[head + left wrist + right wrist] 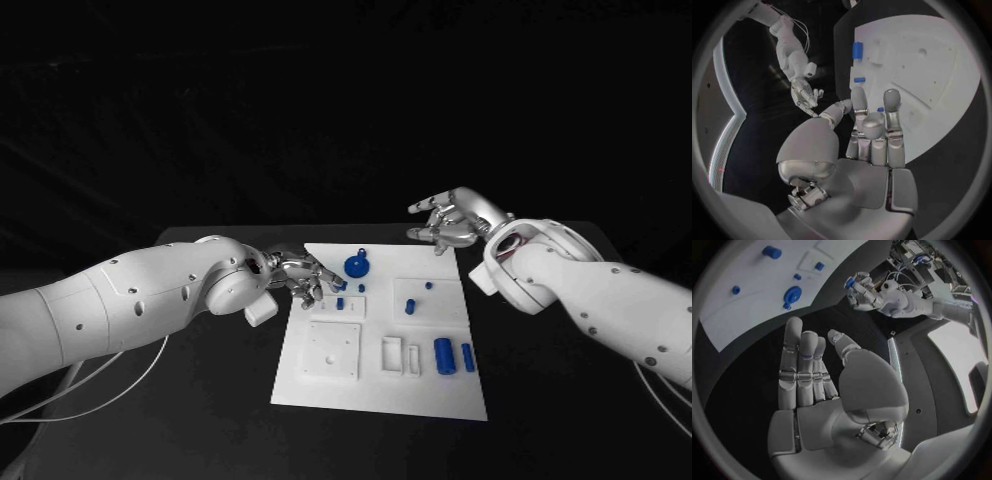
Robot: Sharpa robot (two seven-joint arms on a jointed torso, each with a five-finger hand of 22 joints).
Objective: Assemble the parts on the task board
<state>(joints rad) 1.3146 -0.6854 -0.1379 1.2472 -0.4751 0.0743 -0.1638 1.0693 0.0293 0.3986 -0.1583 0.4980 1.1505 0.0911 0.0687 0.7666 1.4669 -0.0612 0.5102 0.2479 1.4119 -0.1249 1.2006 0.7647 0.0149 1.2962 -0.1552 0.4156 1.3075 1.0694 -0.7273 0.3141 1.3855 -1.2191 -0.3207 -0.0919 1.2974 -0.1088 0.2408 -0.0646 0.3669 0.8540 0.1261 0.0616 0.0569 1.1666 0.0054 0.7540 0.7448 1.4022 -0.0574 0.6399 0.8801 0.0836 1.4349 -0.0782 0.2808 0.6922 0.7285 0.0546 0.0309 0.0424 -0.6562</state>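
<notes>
Left hand (299,275) seemingly pinches part (850,282) beside task board (433,395)

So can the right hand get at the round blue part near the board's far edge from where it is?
Probably yes. The right hand is open, holds nothing, and hovers just off the task board's far corner; nothing lies between it and the round blue part.

white task board (378,385) lying on a black table (216,400), dotted with small blue parts (444,355). left hand (300,276) poised at the board's far left corner, fingers curled near a round blue part (356,266). right hand (456,222) raised beyond the board's far right corner, fingers apart, holding nothing.
</notes>
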